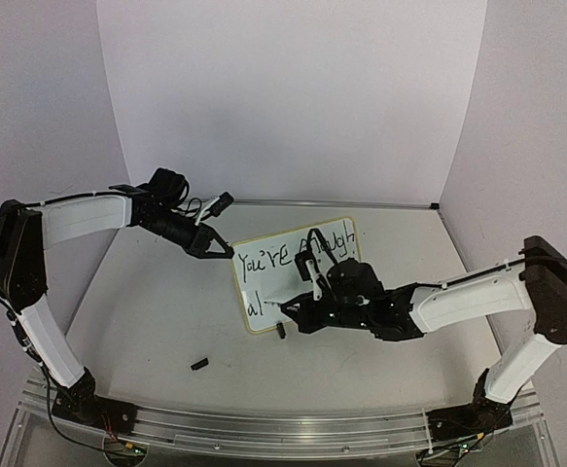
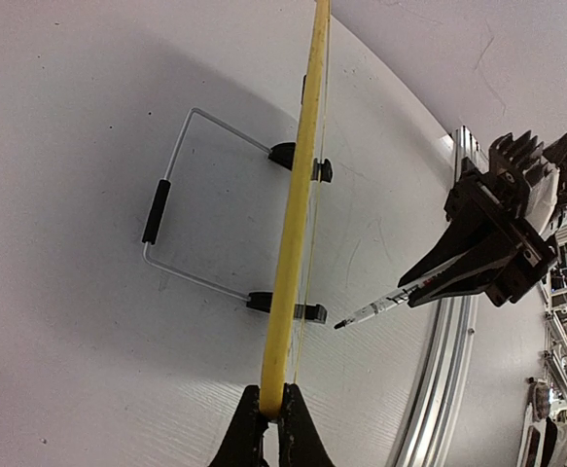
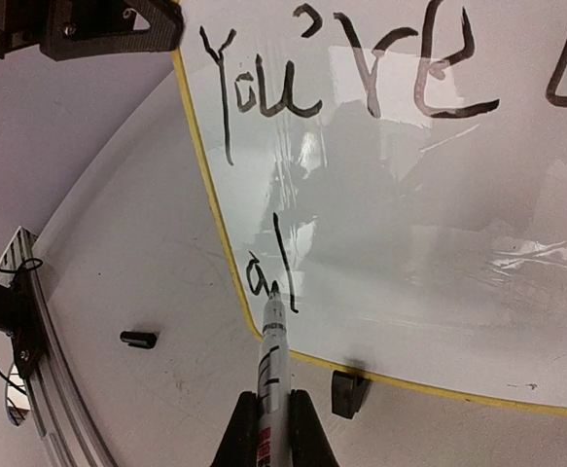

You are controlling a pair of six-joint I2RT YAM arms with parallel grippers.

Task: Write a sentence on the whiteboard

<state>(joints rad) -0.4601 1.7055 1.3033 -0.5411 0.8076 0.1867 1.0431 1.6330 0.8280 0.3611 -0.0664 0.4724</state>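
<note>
At table [image 1: 166, 311] centre, top view, the whiteboard [image 1: 273, 287] stands tilted back on its wire stand [image 2: 166, 195], with two black clip feet [image 2: 288, 306] on the bottom rim. Left gripper [image 1: 227, 250] is on the board's 10 o'clock corner. In the left wrist view its fingers [image 2: 249, 428] are pinched tight on the yellow rim, no gap. Right gripper [image 1: 288, 311] is low at the board's 6 o'clock edge, fingers [image 3: 239, 433] closed around a marker [image 3: 271, 370] that points up toward 12 in the wrist view. Marker tip sits at the board face, between the "a" and "l". Actual contact cannot be told; the left wrist view hints at a slim gap. The sentence [image 3: 361, 68] reads "You're" plus a partly cut-off word on the top line. The second line has only "al" [image 3: 268, 272], at the board's 7 o'clock corner. A black marker cap [image 1: 200, 365] lies on the table at 7 o'clock from the board, well apart from it.
</note>
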